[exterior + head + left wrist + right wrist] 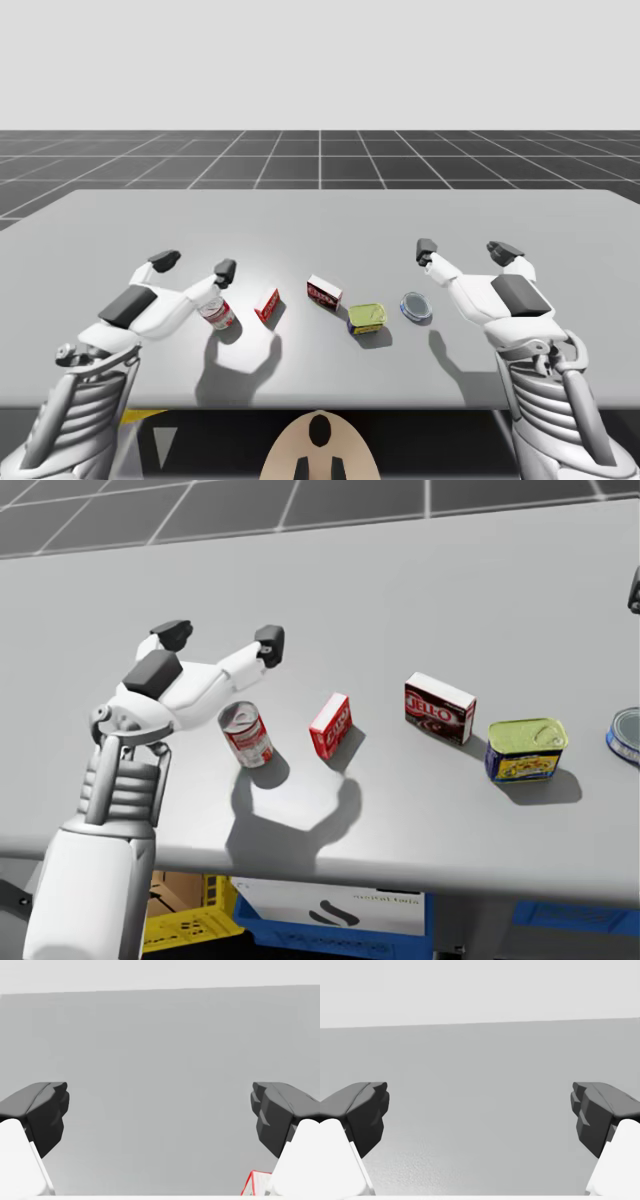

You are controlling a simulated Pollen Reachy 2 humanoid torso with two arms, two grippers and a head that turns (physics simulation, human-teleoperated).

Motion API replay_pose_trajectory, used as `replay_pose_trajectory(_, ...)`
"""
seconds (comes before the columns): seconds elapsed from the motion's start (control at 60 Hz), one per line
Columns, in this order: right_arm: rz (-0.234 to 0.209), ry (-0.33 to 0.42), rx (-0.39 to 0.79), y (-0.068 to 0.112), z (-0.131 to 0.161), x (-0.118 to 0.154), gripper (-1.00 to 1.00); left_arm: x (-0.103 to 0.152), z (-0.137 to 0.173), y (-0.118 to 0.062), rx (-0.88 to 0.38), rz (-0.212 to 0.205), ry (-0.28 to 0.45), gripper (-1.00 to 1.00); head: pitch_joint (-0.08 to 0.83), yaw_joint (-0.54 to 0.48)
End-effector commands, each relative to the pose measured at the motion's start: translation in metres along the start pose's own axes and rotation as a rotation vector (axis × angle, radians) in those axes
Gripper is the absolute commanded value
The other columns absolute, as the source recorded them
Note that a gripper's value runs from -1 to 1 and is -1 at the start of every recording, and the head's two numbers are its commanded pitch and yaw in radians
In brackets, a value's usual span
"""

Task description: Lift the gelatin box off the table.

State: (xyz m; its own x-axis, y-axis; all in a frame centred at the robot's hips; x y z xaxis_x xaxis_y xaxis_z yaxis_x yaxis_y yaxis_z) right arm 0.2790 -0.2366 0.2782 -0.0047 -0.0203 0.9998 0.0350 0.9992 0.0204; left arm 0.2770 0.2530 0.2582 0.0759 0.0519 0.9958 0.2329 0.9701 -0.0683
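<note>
- The gelatin box (330, 725), the small bright red one, is standing on a narrow edge on the tabletop (420, 600), toward the near side and a little left of the middle of the row of things.
- Its long axis is running near to far, with the far end leaning slightly right. Its thin dimension is lying left to right.
- My left tool (192, 264) is hovering above the tabletop with its 2 fingers spread wide apart and nothing between them.
- The box is lying to the right of this tool and a touch nearer to me. A red and white can (246, 734) is standing between them, just below the tool's right-hand finger and just beside the box.
- My right tool (466, 250) is also hanging with its fingers apart and holding nothing, well away on the right.
- A dark red box (324, 293), a yellow-topped tin (367, 318) and a flat round blue can (416, 306) are sitting between it and the gelatin box.
- My left arm is therefore looking like the nearer one. I am judging that it needs to shift right and come down.
- The fingers are already lining up roughly across the thin sides, while the can is crowding the left finger's path.
</note>
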Motion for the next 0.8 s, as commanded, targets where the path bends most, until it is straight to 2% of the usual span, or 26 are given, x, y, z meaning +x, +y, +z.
replay_pose_trajectory(0.017, 0.003, -0.005, -0.012, 0.001, 0.0, -0.001, -1.0, 0.017, 0.013, -0.011, -0.055, -0.033, 0.099, -1.0, 0.697, 0.23)
replay_pose_trajectory(0.05, 0.003, -0.006, -0.012, 0.001, 0.0, -0.001, -1.0, 0.017, 0.015, -0.014, -0.073, -0.052, 0.132, -1.0, 0.697, 0.23)
replay_pose_trajectory(0.067, 0.003, -0.005, -0.013, 0.001, 0.0, -0.001, -1.0, 0.017, 0.017, -0.018, -0.104, -0.083, 0.181, -1.0, 0.698, 0.23)
replay_pose_trajectory(0.15, 0.006, -0.003, -0.012, 0.001, 0.0, -0.002, -1.0, 0.009, 0.017, -0.029, -0.201, -0.143, 0.291, -1.0, 0.696, 0.24)
replay_pose_trajectory(0.183, 0.007, -0.003, -0.013, 0.001, 0.0, -0.002, -1.0, 0.007, 0.017, -0.031, -0.218, -0.156, 0.311, -1.0, 0.696, 0.24)
replay_pose_trajectory(0.317, 0.006, -0.002, -0.016, 0.001, 0.0, -0.002, -1.0, -0.004, 0.013, -0.04, -0.293, -0.157, 0.388, -1.0, 0.696, 0.24)
replay_pose_trajectory(0.55, 0.006, -0.002, -0.015, 0.0, 0.0, -0.002, -1.0, -0.032, -0.01, -0.051, -0.298, -0.15, 0.471, -1.0, 0.695, 0.25)
replay_pose_trajectory(0.683, 0.006, -0.002, -0.017, 0.0, -0.001, -0.002, -1.0, -0.04, -0.032, -0.055, -0.279, -0.124, 0.527, -1.0, 0.694, 0.25)
replay_pose_trajectory(0.8, 0.006, -0.001, -0.016, 0.0, 0.0, -0.002, -1.0, -0.048, -0.044, -0.058, -0.251, -0.156, 0.551, -1.0, 0.695, 0.25)
